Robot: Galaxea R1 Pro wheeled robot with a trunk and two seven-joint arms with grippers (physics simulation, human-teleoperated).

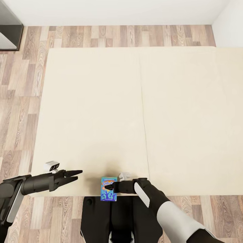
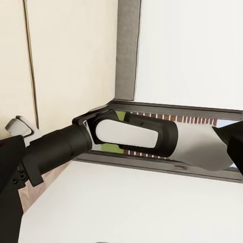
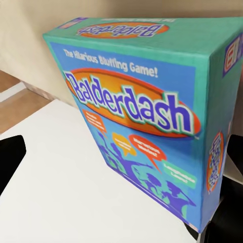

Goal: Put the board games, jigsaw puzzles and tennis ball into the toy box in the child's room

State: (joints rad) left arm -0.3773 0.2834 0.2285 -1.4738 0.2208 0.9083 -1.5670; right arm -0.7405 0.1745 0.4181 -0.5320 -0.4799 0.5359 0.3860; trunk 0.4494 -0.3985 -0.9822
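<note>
Board game, the blue-green "Balderdash" box, is held up in the air over the near edge of the bed, just in front of our trunk. Our right gripper meets its right side; in the right wrist view the box looms close, with a dark finger against its side. We judge the gripper to be clamped on it, though the other finger shows at the left edge of that view. The box appears tilted up on edge, not lying flat, which would suit a side pinch on a thin carton.

Left gripper hangs beside the mattress's near edge, well apart from the box, fingers spread apart and holding nothing. Its wrist view looks across at the right arm, with its own fingers wide apart at the left and right edges.

Outward: the mattress is bare cream, one seam running down it, with no other game box in sight. Wood plank floor borders the bed on the left and far sides; a dark furniture corner sits at the far left, white wall beyond.

Room to move: open space above and behind the box. Our judgement is that the lift is already done, keeping the carton's lower corner off the mattress edge. The toy box and table are out of frame, so a carry comes next.
</note>
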